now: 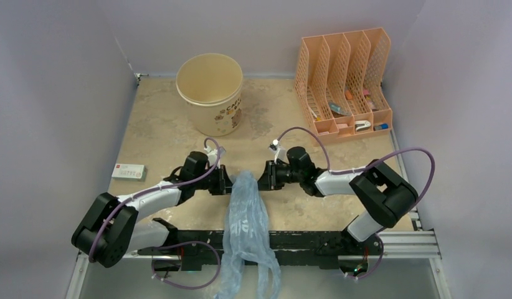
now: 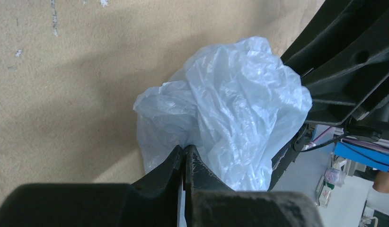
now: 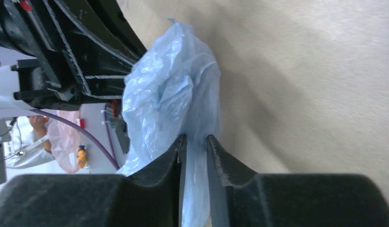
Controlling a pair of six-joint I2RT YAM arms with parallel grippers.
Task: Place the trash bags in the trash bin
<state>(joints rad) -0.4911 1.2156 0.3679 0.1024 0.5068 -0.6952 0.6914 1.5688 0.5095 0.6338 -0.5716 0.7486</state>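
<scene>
Table (image 1: 160, 124): a mottled beige top enclosed by pale walls, with a black rail (image 1: 303, 240) running across its near edge.

Left arm (image 1: 147, 199): reaches from the near left corner in towards the middle of the table, with a purple cable looped along it.

Right arm (image 1: 365, 187): reaches in from the near right and meets the left arm almost head-on at the middle.

Trash bag (image 1: 244, 218): thin, crinkled, translucent pale-blue plastic. Its bunched top sits between the two grippers at mid-table. The rest trails towards the camera, across the rail and past the near edge. It is outside the bin and well apart from it.

File organizer (image 1: 344, 81): orange mesh with four slots, standing at the far right corner. Small items lie in the slot bottoms, too small to name.

Trash bin (image 1: 219, 115): a round cream bucket with brown prints on its side, upright at the far side, left of centre, its mouth open upward.

Left gripper (image 2: 184, 153): the fingertips are pressed together with no gap, clenched on a fold of the trash bag at its left side.

Right gripper (image 3: 196, 142): the fingers stand a narrow slit apart with bag film running through the slit. Whether they actually pinch it cannot be told.

Box (image 1: 129, 171): small, flat and white with a red mark, lying near the left edge beside the left arm.
</scene>
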